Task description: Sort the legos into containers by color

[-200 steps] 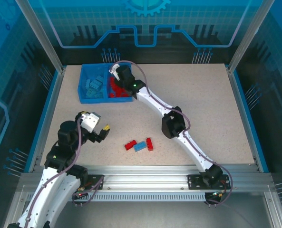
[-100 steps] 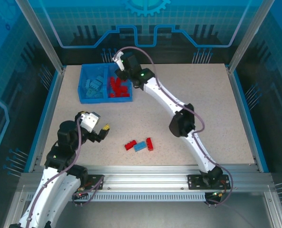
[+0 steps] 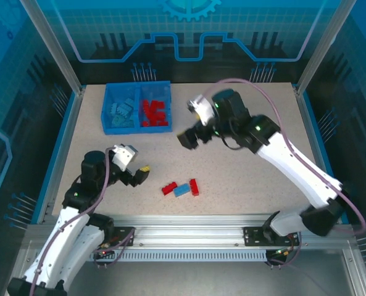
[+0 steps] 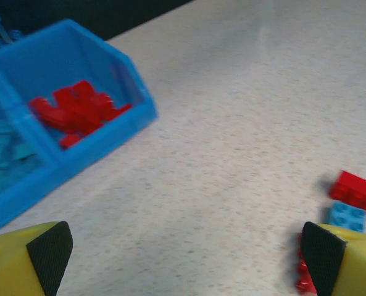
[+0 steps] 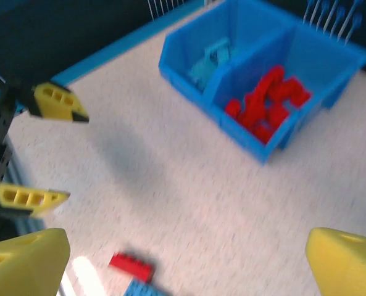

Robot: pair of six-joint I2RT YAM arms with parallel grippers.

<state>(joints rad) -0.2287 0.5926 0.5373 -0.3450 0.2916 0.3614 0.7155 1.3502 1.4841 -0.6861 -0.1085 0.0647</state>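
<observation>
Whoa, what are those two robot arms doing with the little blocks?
They are sorting legos by color into a blue bin. Its right compartment holds red bricks, and its left holds light blue bricks. On the table lie three loose bricks, two red and one light blue, not yet sorted. The left gripper is open, empty and held well above the table, off to their left. The right gripper is open and empty too, hanging above the table to the right of the bin.

On my feed I see a speckled beige counter, blue trim along its side edges, slanted aluminium posts at the far corners, a translucent blue back panel printed with a gear and circuit lines, a ribbed metal rail along the near edge, even light.
</observation>
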